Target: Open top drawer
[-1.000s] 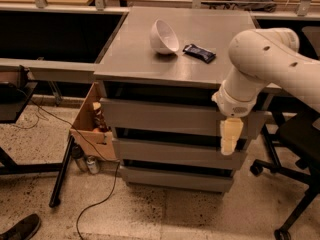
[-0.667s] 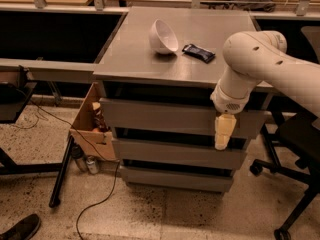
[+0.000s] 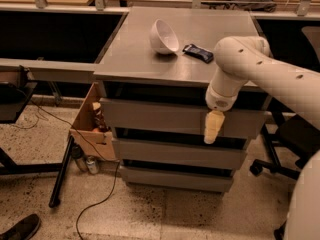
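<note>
The top drawer point(image 3: 155, 116) is the wide grey flat front just under the cabinet's top, with a dark gap above it. Its front sits in line with the two narrower grey fronts point(image 3: 175, 155) below; no tray shows. My gripper point(image 3: 212, 128) hangs cream-coloured and pointing down from the white arm point(image 3: 250, 64). It is in front of the right part of the top drawer's front, its tip at the lower edge. Whether it touches the panel I cannot tell.
A white bowl point(image 3: 163, 36) lies tipped on the cabinet top point(image 3: 130, 59) beside a dark snack packet point(image 3: 198, 53). A cardboard box point(image 3: 90, 131) with bottles and cans point(image 3: 89, 164) stand left of the cabinet. An office chair base point(image 3: 270, 166) is at the right, a black stand leg point(image 3: 60, 176) at the left.
My gripper has moved left and slightly down along the top drawer's front. The drawer front has not visibly moved.
</note>
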You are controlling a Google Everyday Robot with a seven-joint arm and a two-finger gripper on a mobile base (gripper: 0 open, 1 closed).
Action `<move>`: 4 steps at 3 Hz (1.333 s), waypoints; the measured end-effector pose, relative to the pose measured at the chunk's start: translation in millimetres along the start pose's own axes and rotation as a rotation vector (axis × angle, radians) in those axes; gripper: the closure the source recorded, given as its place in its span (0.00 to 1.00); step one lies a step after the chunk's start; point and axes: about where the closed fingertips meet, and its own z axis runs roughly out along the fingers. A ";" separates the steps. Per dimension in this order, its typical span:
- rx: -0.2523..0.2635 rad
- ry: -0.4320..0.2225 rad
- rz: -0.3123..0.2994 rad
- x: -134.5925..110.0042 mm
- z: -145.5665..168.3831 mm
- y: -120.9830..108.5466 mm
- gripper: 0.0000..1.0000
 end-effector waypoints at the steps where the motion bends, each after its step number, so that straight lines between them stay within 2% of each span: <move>1: -0.010 -0.012 0.032 -4.8 17.2 -7.2 0.00; 2: -0.045 -0.019 0.021 -8.8 26.2 -4.4 0.00; 4: -0.107 -0.045 -0.031 -5.1 25.0 19.8 0.00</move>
